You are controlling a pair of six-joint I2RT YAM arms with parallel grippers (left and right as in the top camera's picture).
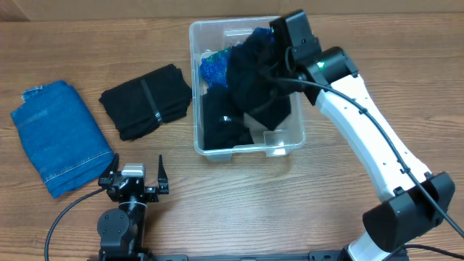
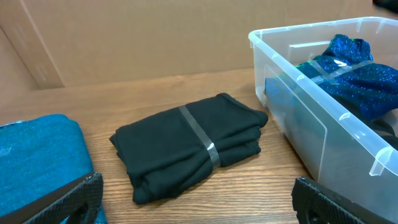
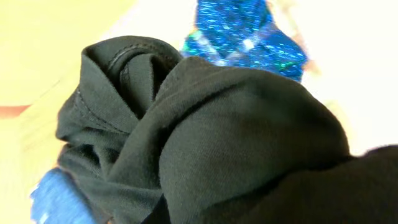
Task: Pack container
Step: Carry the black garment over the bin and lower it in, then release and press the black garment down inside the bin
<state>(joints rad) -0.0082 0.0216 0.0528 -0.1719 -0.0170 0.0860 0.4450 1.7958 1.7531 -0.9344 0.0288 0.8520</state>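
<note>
Toward 12 o'clock on table (image 1: 312,217): container (image 1: 194,94), clear bin, long side running 12 to 6, dark cloth already on its floor at the 6 o'clock end.
Right gripper (image 1: 267,59): over the container's 12 o'clock half, buried in loose black garment (image 1: 257,87); jaws mostly covered by cloth, but pinched shut on it; cloth bunched and draped around the wrist, likely brought there for lowering into the bin.
Glittery blue garment (image 1: 212,69): inside the container at its 10 o'clock corner, bound with clear tape, tight against the wall, probably to leave room alongside.
Left gripper (image 1: 138,172): at 7 o'clock of the container, well apart from it; jaws spread wide, nothing between; pointed toward 12 o'clock, seemingly parked facing the next piece.
Folded black bundle (image 1: 145,101): at 9 o'clock of the container, just beside its wall, not touching; taped flat, likely to stay compact for packing.
Blue denim (image 1: 61,138): farther out toward 9 o'clock, folded, flat on the wood.
Overhead only: whole layout, both arms, cloth at the bin's 6 o'clock end.
Left wrist only: stacked fold layers of the bundle, gap between bundle and bin wall, bin rim from the side.
Right wrist only: seam and creases of the loose black garment close up, glitter beyond at 12 o'clock; no fingers, no clear sight of the bin wall.
</note>
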